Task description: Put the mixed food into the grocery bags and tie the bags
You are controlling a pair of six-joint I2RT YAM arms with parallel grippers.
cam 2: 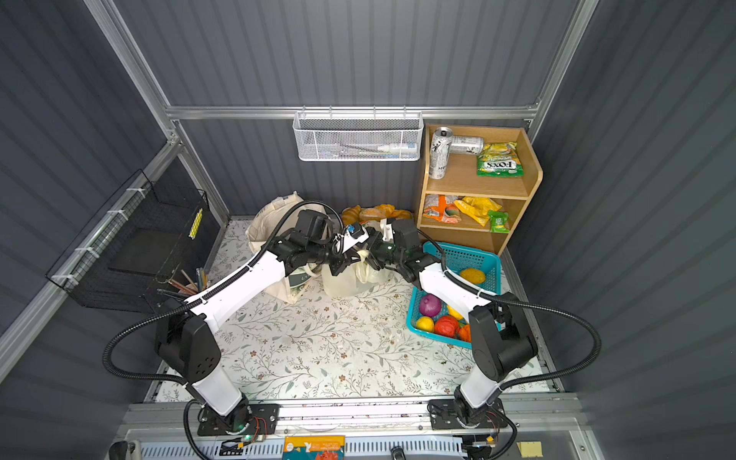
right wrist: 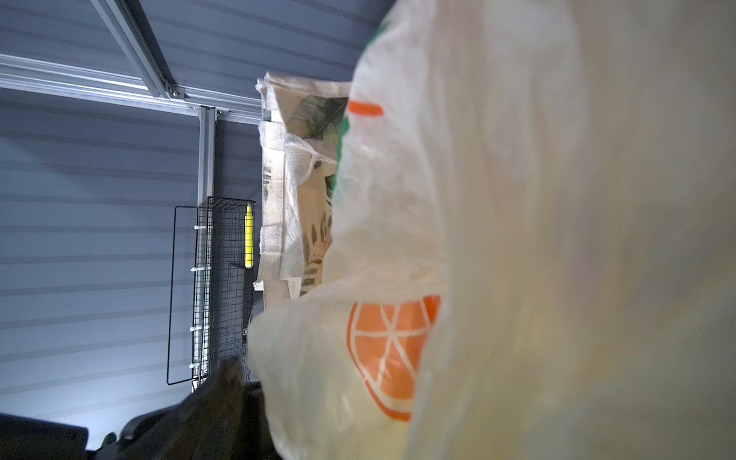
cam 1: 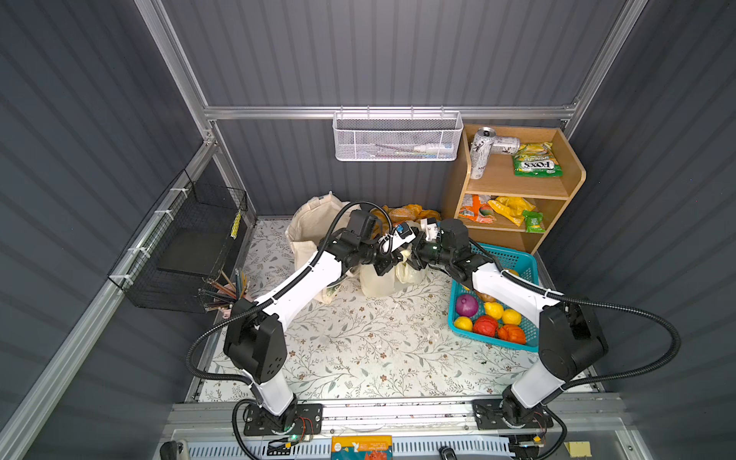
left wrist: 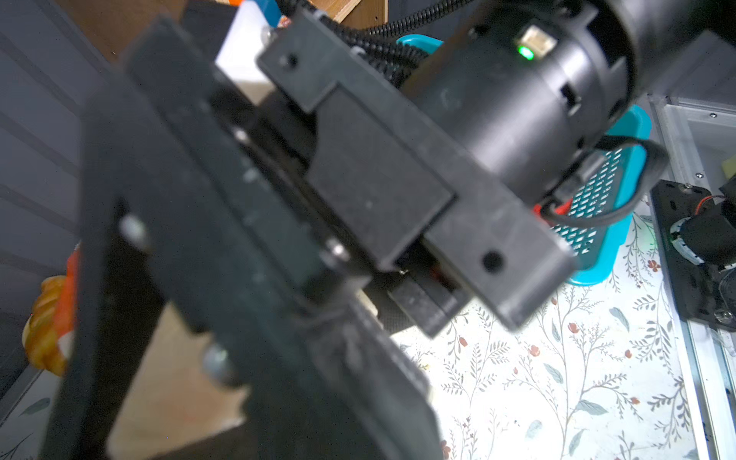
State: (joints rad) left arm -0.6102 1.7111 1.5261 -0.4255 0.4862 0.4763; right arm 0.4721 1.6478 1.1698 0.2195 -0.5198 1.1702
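Both top views: shows plastic bag point(cam 1: 376, 284) slumped rear-centre on tabletop point(cam 1: 358, 350), just beside canvas tote point(cam 1: 306, 231). Puts left pincer point(cam 1: 389, 263) at bag top, pressed together; cannot tell whether pinching film. Puts right pincer point(cam 1: 414, 257) spread, just beside it. Leaves purple onion point(cam 1: 466, 306) plus other toy produce in turquoise basket point(cam 1: 517, 259), FOX'S packet point(cam 1: 535, 165) on shelf point(cam 1: 573, 179). Left wrist: gives only blurred black pincer bodies, basket behind. Right wrist: fills with bag film, tote behind. Judged partway: packing unfinished, nothing tied yet.
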